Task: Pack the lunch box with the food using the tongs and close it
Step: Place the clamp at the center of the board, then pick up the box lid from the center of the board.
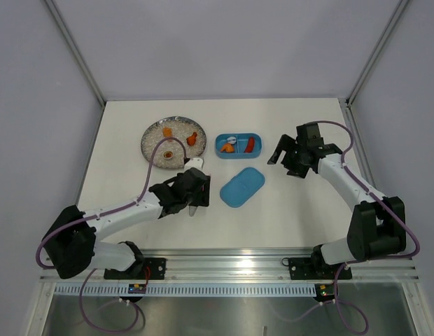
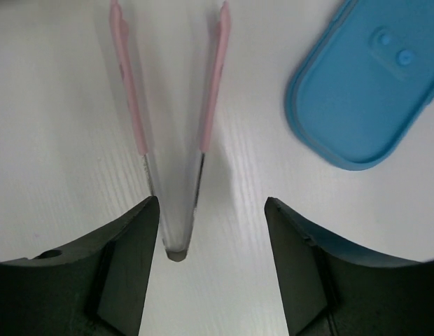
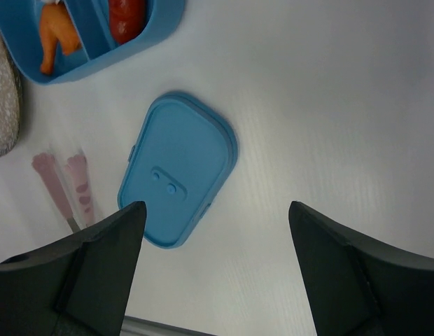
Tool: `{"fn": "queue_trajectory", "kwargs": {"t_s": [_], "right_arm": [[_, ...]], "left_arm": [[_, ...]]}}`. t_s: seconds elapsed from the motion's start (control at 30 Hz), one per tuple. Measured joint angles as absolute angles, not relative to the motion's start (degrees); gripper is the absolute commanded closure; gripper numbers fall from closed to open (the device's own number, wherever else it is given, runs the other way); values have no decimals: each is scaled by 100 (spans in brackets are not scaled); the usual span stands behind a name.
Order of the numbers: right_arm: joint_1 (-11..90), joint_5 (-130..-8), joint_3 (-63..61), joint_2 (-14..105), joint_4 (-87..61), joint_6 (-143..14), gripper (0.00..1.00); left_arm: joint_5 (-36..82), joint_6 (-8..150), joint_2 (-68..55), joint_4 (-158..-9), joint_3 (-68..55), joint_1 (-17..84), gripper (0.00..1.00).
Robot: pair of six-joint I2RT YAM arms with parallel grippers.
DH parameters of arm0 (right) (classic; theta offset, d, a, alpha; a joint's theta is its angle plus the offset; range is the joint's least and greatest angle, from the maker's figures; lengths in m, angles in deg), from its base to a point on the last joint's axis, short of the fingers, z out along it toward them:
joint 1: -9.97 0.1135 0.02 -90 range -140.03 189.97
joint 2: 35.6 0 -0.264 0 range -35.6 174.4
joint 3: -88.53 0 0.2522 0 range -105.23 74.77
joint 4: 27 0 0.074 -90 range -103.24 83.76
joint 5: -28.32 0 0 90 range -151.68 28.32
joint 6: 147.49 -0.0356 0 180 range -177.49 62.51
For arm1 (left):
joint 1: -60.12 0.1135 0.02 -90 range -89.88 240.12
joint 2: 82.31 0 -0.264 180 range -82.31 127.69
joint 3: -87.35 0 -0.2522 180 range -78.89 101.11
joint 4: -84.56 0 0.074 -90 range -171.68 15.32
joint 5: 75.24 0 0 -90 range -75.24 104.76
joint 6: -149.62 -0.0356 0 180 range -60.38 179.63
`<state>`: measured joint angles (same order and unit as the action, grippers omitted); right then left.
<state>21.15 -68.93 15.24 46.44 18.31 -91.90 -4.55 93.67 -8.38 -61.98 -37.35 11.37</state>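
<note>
The pale pink tongs point(image 2: 173, 133) lie flat on the table, their joined end between my left gripper's point(image 2: 210, 210) fingers, close to the left one and clear of the right. That gripper point(image 1: 191, 187) is open, just left of the flat blue lid point(image 1: 242, 187). The open blue lunch box point(image 1: 238, 145) holds an orange piece point(image 1: 229, 146) and a red piece point(image 1: 250, 144). More food point(image 1: 193, 137) lies on the speckled plate point(image 1: 150, 143). My right gripper point(image 1: 283, 162) hangs open and empty, right of the box. In the right wrist view it point(image 3: 213, 210) looks down on the lid point(image 3: 178, 168).
Grey walls enclose the white table on three sides. The plate stands at the back left, with the left arm's purple cable looping over its near rim. The tongs' pink tips point(image 3: 63, 185) point toward the plate's edge point(image 3: 3, 105).
</note>
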Motion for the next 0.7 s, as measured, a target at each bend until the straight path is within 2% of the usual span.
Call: {"fn": "queue_trajectory", "kwargs": {"t_s": [0.23,0.3,0.37,0.4,0.5,0.7], "right_arm": [[3194,-6862,1231,5547,1936,-8775,20],[3411,-6816,1425,5697,1809,-8945,27],[3437,-6753,1793,5638,1593,-9184,31],[3433,-6700,2016,5586,1483,-9337,37],[3446,-6562,2455,5507,1326,-9695,42],[3505,-6584,2547,5704,703,-10119,46]], "left_arm": [[50,9559,-867,-6189,-3274,1137,38],[92,9568,-781,-6161,-3088,1137,39],[100,9548,-672,-6159,-2907,1139,40],[103,9539,-633,-6161,-2837,1144,40],[124,9498,-600,-6161,-2745,1207,40],[177,9413,-600,-6159,-2721,1441,40]]}}
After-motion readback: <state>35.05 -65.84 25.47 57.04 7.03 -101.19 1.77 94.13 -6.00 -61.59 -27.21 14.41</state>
